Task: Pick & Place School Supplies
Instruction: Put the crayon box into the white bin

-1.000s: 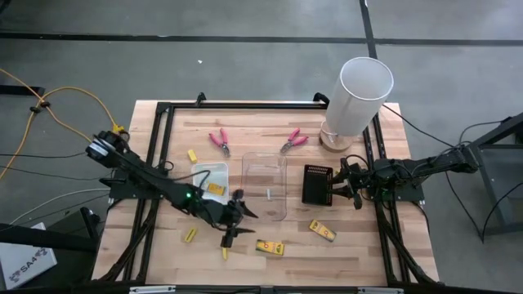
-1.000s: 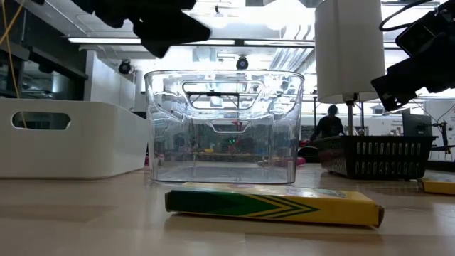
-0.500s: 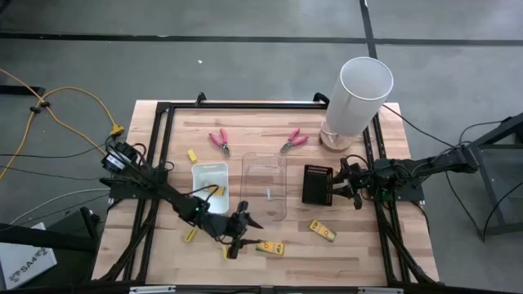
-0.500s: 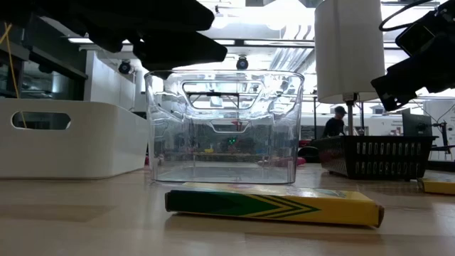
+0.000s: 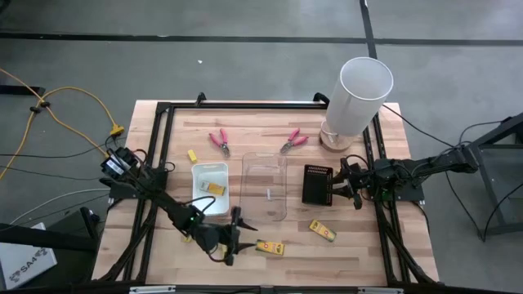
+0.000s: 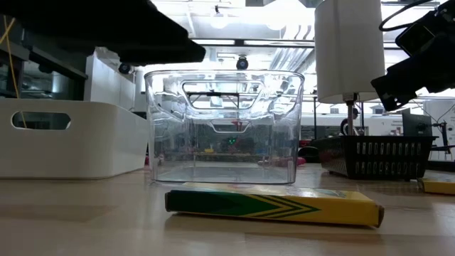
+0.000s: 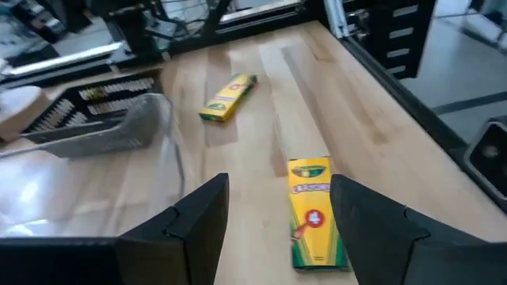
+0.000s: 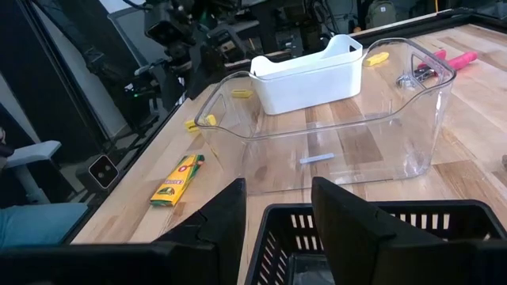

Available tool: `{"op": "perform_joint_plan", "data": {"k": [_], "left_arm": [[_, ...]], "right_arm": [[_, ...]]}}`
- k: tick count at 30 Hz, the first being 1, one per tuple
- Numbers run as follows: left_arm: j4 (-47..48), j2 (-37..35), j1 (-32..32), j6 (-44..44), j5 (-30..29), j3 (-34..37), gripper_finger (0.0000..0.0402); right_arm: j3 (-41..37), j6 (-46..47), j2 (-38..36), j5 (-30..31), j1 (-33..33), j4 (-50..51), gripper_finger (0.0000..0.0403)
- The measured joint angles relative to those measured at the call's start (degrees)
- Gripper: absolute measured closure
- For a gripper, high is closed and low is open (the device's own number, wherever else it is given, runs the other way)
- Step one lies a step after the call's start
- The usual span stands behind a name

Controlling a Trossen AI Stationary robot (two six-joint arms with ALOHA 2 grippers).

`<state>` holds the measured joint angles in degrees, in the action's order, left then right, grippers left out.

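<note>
High view: the left gripper (image 5: 232,245) hovers, fingers apart and empty, just beside the crayon box (image 5: 270,247) at the table's near edge; the right gripper (image 5: 333,189) waits at the black basket (image 5: 315,184).

Low view: the crayon box (image 6: 274,204) lies flat before the clear bin (image 6: 224,126).

Left wrist view: fingers (image 7: 186,226) spread wide, the crayon box (image 7: 314,212) lying between and ahead. Descending off-centre could shove it.

Right wrist view: jaws part-open, nothing held.

Both arms are dark, slim and jointed. The left arm (image 5: 155,196) shows a small green light; black cables trail from the right arm (image 5: 425,167).
</note>
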<state>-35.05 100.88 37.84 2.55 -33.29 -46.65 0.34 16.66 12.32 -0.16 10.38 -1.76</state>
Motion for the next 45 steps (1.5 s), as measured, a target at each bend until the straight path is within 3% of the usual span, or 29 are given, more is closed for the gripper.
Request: {"op": "perform_joint_plan", "data": {"k": [15,30,45], "left_arm": [[2.0,1.6,3.3,-6.1,-8.2,-4.5,0.0197],[2.0,9.9,4.9,3.0,-7.6,-10.6,0.0204],[4.0,15.2,8.3,9.8,-18.5,-15.4,0.0204]], "right_arm": [[0.0,0.0,0.0,0.0,0.0,0.0,0.0266],[0.0,0.0,0.0,0.0,0.0,0.0,0.0266],[0.0,0.0,3.0,-0.2,0.0,0.5,0.0266]]}}
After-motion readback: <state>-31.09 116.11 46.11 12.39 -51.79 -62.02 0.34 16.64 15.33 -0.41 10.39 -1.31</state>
